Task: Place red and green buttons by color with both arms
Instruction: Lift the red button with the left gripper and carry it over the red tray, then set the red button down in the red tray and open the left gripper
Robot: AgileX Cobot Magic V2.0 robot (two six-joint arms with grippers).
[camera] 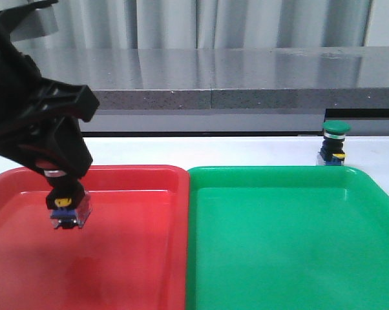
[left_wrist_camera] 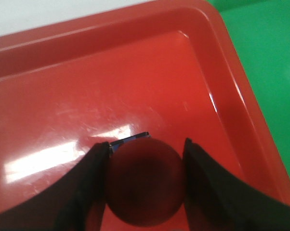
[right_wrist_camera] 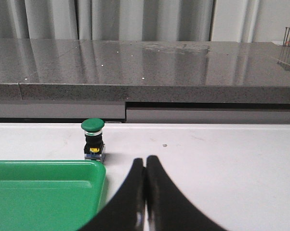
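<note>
My left gripper (camera: 64,175) is shut on the red button (camera: 68,208), which hangs upright below the fingers over the left part of the red tray (camera: 136,258). In the left wrist view the dark red cap (left_wrist_camera: 145,185) fills the gap between both fingers of the left gripper (left_wrist_camera: 146,144); I cannot tell whether its base touches the tray floor (left_wrist_camera: 87,96). The green button (camera: 335,143) stands upright on the white table just behind the green tray's (camera: 285,245) far right corner. The right gripper (right_wrist_camera: 145,161) is shut and empty, to the right of the green button (right_wrist_camera: 93,139).
The two trays sit side by side, the red one left and the green one right, rims touching. A grey counter ledge (camera: 246,97) runs behind the table. The green tray's corner (right_wrist_camera: 94,168) lies between the right gripper and the green button.
</note>
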